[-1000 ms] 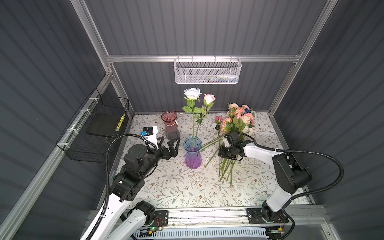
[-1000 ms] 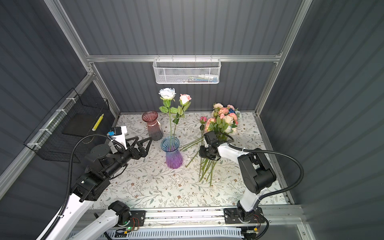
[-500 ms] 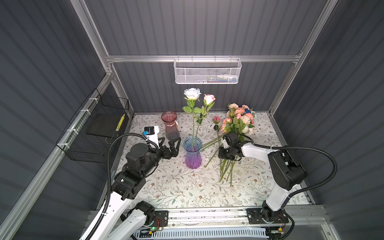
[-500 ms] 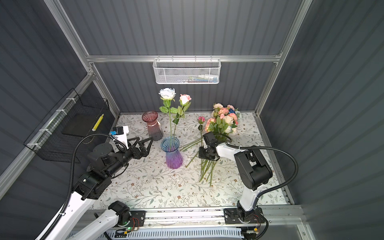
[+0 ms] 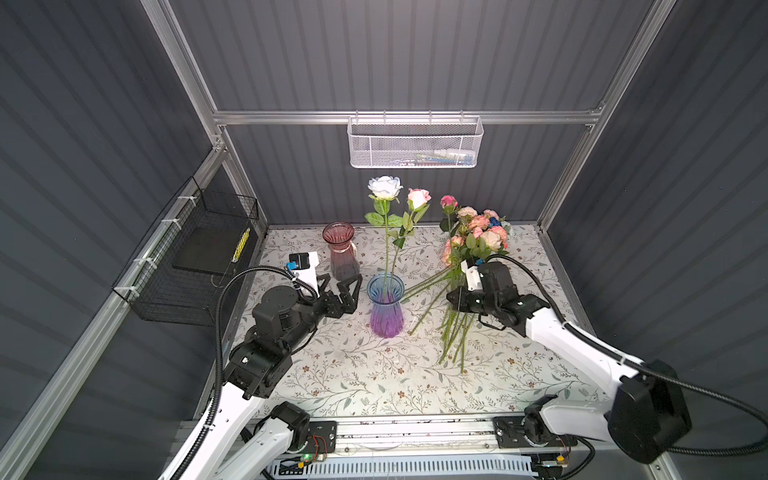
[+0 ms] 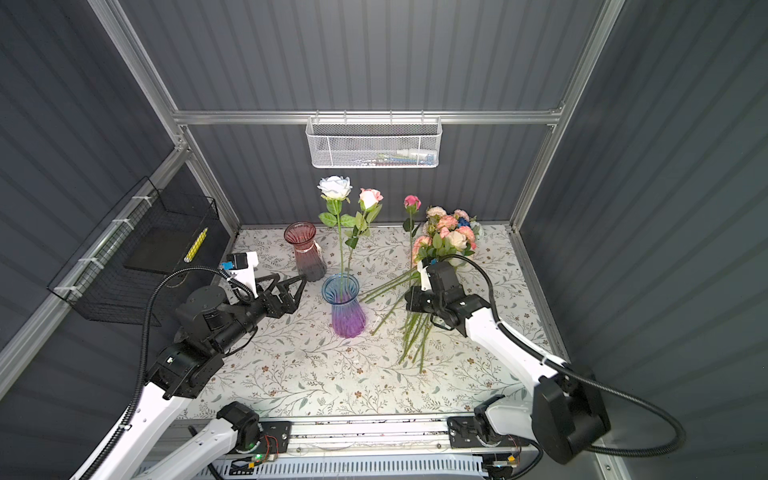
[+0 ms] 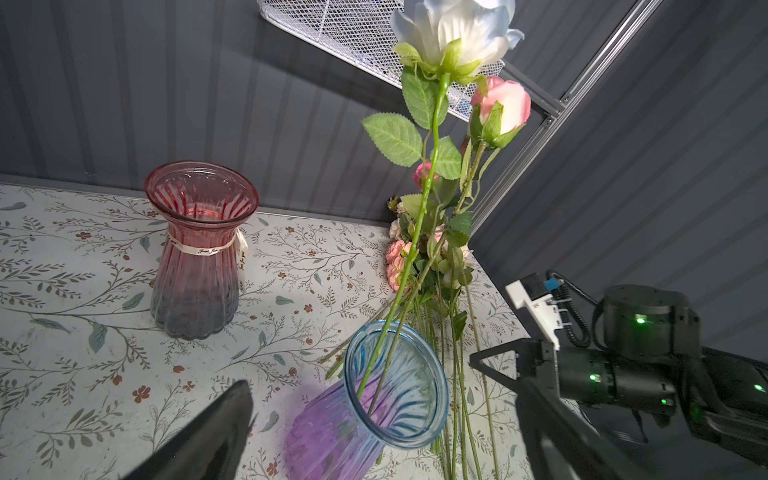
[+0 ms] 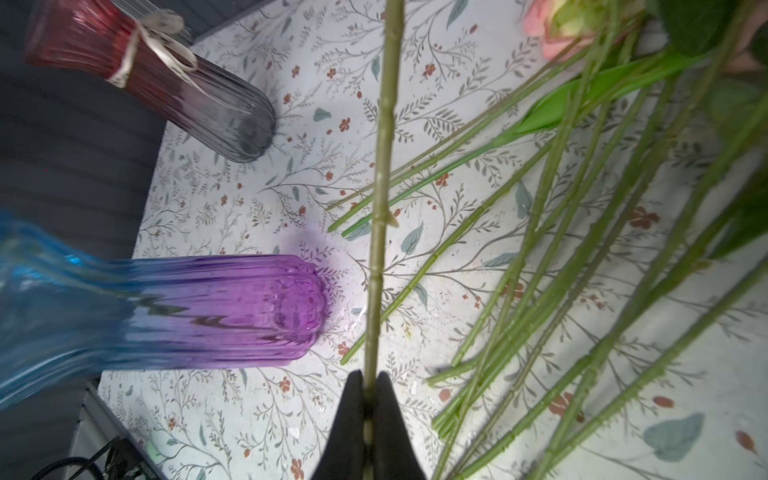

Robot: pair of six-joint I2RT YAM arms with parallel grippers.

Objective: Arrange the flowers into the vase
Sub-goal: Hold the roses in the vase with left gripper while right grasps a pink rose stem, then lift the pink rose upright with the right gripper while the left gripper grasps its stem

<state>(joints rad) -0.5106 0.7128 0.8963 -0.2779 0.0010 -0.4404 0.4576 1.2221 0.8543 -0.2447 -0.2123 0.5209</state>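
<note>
Now my right gripper (image 8: 368, 380) is closed tight on one knobbly green stem (image 8: 382, 166). In both top views that stem rises straight above the jaws to a deep pink rosebud (image 5: 448, 202), with a dark leaf partway up. I cannot tell whether its cut end is clear of the table (image 5: 353, 374).

The other loose flowers (image 5: 478, 237) lie in a heap under and beyond my right gripper. Their pink, peach and cream heads, with one deep blue among them, are bunched on its far side. Their bare stems fan out below it and toward my base.

The blue-and-purple vase (image 5: 385, 307) stands upright just beside my right gripper, on the side its fingertips face. It already holds a white rose (image 5: 385, 187) and a pink rose (image 5: 417, 197), both tall and leafy. A few stray stems lie on the cloth between this gripper and the vase.

My left gripper (image 6: 291, 279) is spread wide and holds nothing. It hangs close to the vase's other side. A red vase (image 5: 340, 251), empty and tied with a ribbon, stands just past its fingertips.
</note>
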